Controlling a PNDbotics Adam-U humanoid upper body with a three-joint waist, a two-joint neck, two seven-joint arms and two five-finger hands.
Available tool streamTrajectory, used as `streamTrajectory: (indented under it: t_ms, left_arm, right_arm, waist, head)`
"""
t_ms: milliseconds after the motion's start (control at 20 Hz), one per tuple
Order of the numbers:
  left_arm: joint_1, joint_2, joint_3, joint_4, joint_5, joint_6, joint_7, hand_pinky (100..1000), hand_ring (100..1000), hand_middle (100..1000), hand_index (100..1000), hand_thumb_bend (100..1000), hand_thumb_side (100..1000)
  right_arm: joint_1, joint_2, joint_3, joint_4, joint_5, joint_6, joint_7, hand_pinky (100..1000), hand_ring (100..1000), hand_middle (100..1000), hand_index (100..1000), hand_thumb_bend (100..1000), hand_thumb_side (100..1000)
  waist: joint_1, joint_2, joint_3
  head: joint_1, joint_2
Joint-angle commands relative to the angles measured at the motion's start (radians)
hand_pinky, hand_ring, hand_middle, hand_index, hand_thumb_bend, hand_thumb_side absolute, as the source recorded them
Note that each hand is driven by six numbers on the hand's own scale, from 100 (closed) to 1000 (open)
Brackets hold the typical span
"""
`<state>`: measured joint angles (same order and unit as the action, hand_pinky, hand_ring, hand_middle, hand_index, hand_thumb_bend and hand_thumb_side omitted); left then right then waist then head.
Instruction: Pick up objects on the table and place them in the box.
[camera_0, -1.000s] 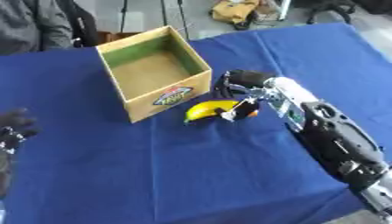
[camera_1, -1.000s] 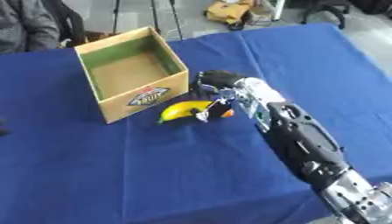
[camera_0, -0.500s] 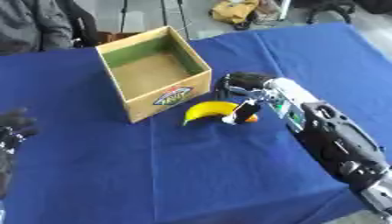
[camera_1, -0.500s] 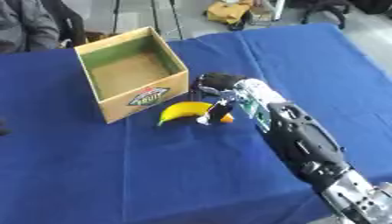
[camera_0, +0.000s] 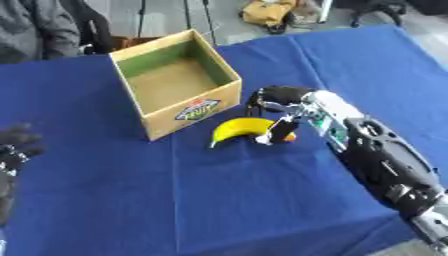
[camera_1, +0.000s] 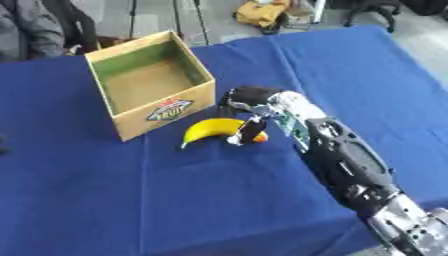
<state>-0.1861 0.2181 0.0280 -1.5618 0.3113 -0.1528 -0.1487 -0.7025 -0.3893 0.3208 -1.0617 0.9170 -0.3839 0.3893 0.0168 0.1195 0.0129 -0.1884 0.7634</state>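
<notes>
**Banana may be nudged away rather than gripped**

A curved yellow banana (camera_0: 238, 129) is seen lying on the blue-clothed tabletop (camera_0: 262, 200), toward its middle, just beside the near right corner of the open brown cardboard box (camera_0: 175, 90). The black-and-silver right hand (camera_0: 278, 102) is lowered at the banana's right end, its fingers (camera_0: 282, 131) curled down against that end beside a small orange patch; whether anything is actually enclosed cannot be told. A grip so near the tip could let the fruit pivot, slide across the cloth or drop short of the box wall. The dark left hand (camera_0: 16, 145) is seen idle at the left edge.
</notes>
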Motion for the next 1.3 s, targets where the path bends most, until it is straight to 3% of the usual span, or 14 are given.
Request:
streamTrajectory:
  t_ms: [50,300,800,850,900,1300]
  left_arm:
    - [-0.012,0.006,-0.002,-0.014,0.001,0.000,-0.002,728,735,734,592,258,1000]
    - [-0.012,0.006,-0.002,-0.014,0.001,0.000,-0.002,727,735,734,592,258,1000]
    - [-0.012,0.006,-0.001,-0.014,0.002,0.000,-0.001,727,735,734,592,259,1000]
    - [-0.012,0.006,-0.001,-0.014,0.002,0.000,-0.002,727,735,734,592,258,1000]
    - [-0.012,0.007,-0.001,-0.014,0.002,0.000,-0.002,727,735,734,592,259,1000]
    - [-0.008,0.010,0.001,-0.014,0.001,0.000,0.001,727,735,734,592,259,1000]
  right_arm:
    - [-0.014,-0.016,-0.006,-0.011,0.003,0.002,-0.001,533,468,466,596,232,342]
    - [-0.013,-0.017,-0.006,-0.011,0.005,0.007,-0.015,489,423,420,544,215,330]
    - [-0.024,-0.030,-0.011,-0.033,-0.007,0.015,-0.040,474,409,402,528,211,319]
    - [-0.026,-0.033,-0.011,-0.039,-0.011,0.016,-0.041,474,409,403,528,160,355]
    - [-0.029,-0.036,-0.011,-0.045,-0.013,0.017,-0.042,474,409,402,528,213,319]
    - [-0.059,-0.086,-0.008,-0.124,-0.041,0.029,-0.038,473,408,403,530,230,308]
  waist:
    - [-0.001,-0.012,0.001]
    - [-0.001,-0.011,0.002]
    - [-0.002,-0.013,0.000]
    - [-0.003,-0.014,0.000]
    - [-0.003,-0.014,-0.001]
    - [-0.008,-0.019,-0.005]
  head:
    - [-0.003,0.003]
    - [-0.003,0.004]
    - [-0.004,0.003]
    - [-0.004,0.003]
    - [-0.004,0.003]
    - [0.002,0.004]
